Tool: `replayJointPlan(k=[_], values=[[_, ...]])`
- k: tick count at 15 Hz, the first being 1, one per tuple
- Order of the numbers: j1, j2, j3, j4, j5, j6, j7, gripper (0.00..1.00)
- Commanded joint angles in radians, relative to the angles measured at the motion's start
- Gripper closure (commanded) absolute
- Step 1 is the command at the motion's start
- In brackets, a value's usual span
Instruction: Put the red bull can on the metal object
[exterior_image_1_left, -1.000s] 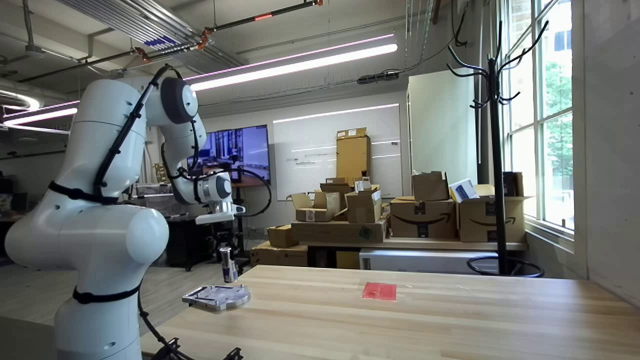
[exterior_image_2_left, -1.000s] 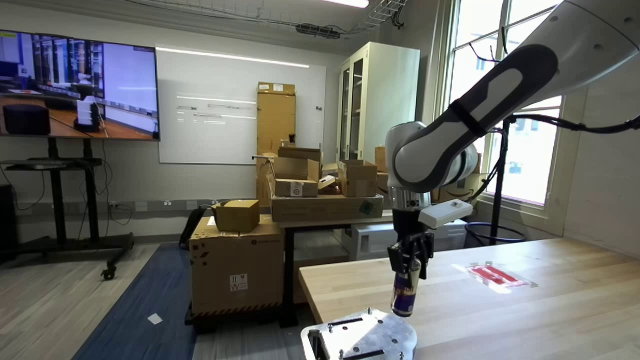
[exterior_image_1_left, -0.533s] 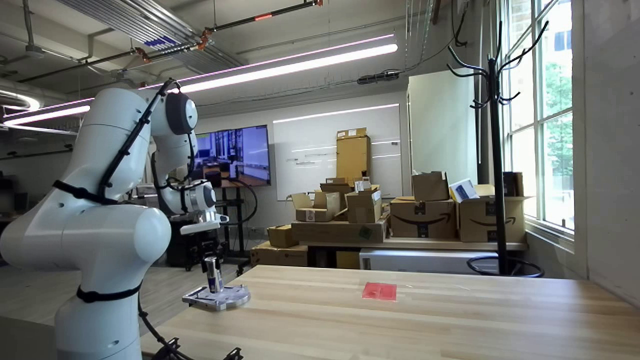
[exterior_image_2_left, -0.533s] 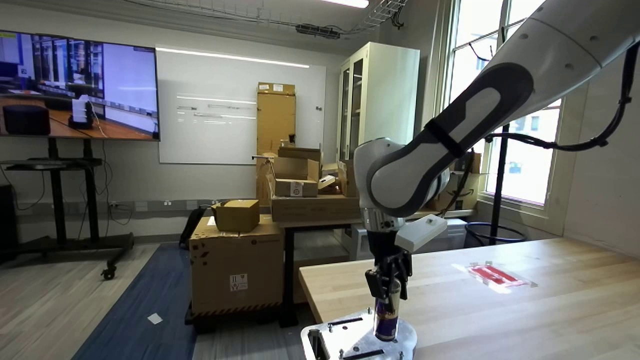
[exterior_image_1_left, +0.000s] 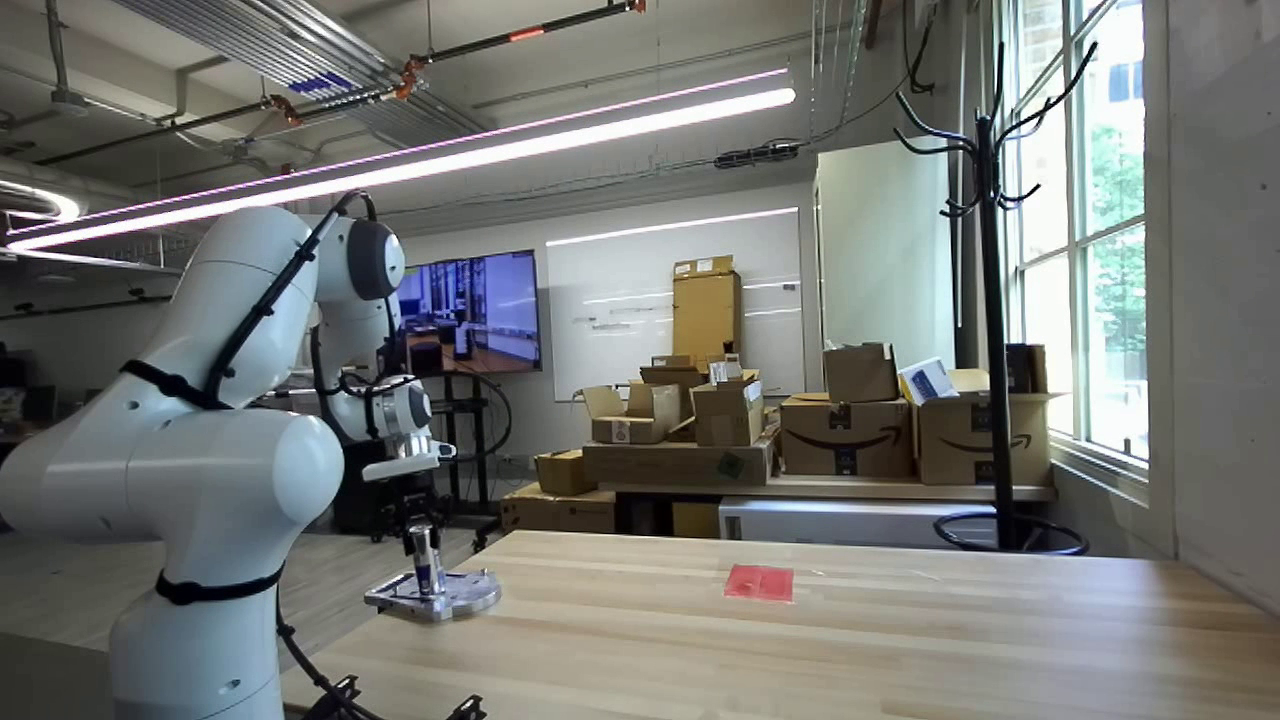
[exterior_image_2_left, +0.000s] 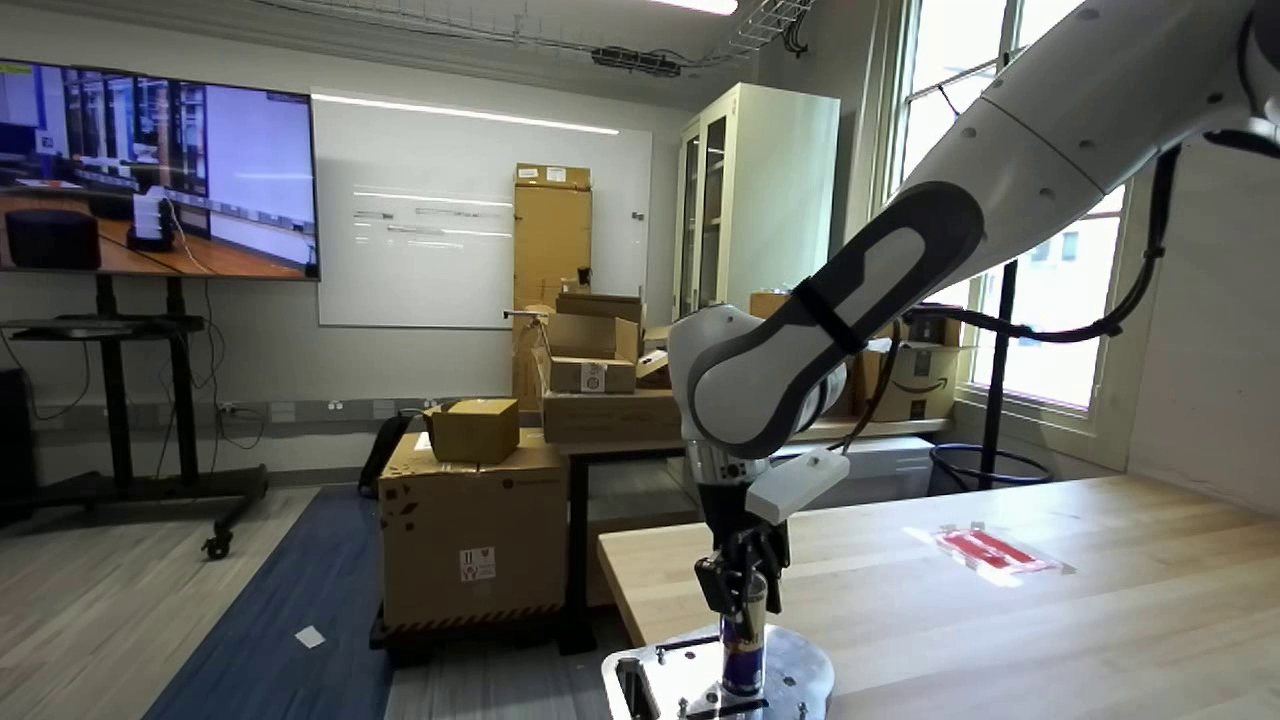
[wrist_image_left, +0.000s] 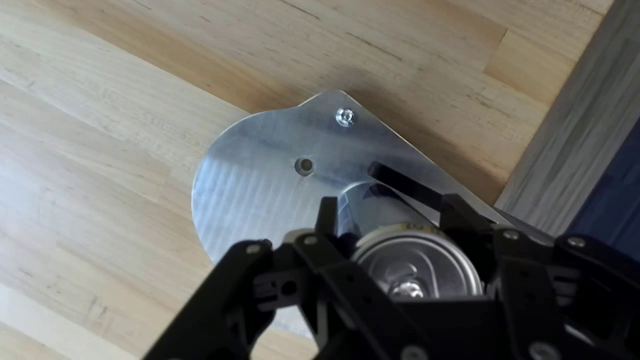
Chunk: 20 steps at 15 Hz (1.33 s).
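At the far left of an exterior view stands a white robot arm (exterior_image_1_left: 230, 470), its wrist bent down over the left end of a pale wooden table (exterior_image_1_left: 900, 650). There lies the metal object (exterior_image_1_left: 470, 592), low, flat and silvery, with one rounded end. Above it hangs the black gripper (exterior_image_2_left: 745, 597), narrowed around the upper part of the Red Bull can (exterior_image_2_left: 743, 660), with one of its fingers (wrist_image_left: 327, 215) on each side. The can, silver and dark blue-purple, is over the metal object, close to upright with a slight lean; in both exterior views its base appears to meet the metal top, though whether its full weight rests there cannot be told. Seen from above in the wrist view, again from left to right, come the rounded end, a small round hole (wrist_image_left: 304, 166), a bright screw (wrist_image_left: 345, 117), then a dark slot (wrist_image_left: 400, 181) running beside the can, whose silver lid (wrist_image_left: 419, 262) faces the camera between the dark fingers. Back in an exterior view, behind the gripper and to its right is a lit screen (exterior_image_1_left: 500, 300); next come a whiteboard (exterior_image_1_left: 630, 275) and a pile of cardboard boxes (exterior_image_1_left: 724, 415) in front of it. Before the boxes, on the table and well apart from the can, lies a small flat red item (exterior_image_1_left: 758, 582). Farther right are a slim black coat stand (exterior_image_1_left: 991, 330) with curved hooks and, at its side, a tall bright window (exterior_image_1_left: 1076, 245) with greenery (exterior_image_1_left: 1117, 275) outside.
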Motion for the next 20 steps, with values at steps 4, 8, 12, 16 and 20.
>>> replayJointPlan(k=[4,8,12,16,20], values=[[0.017,0.063,-0.010,0.120,-0.020,-0.094,0.033,0.70],[0.010,0.072,-0.009,0.140,-0.009,-0.125,0.032,0.18],[0.007,0.060,-0.013,0.136,-0.009,-0.144,0.032,0.00],[0.000,-0.005,-0.013,0.095,-0.005,-0.137,0.034,0.00],[-0.039,-0.131,-0.012,0.025,0.027,-0.123,0.025,0.00]])
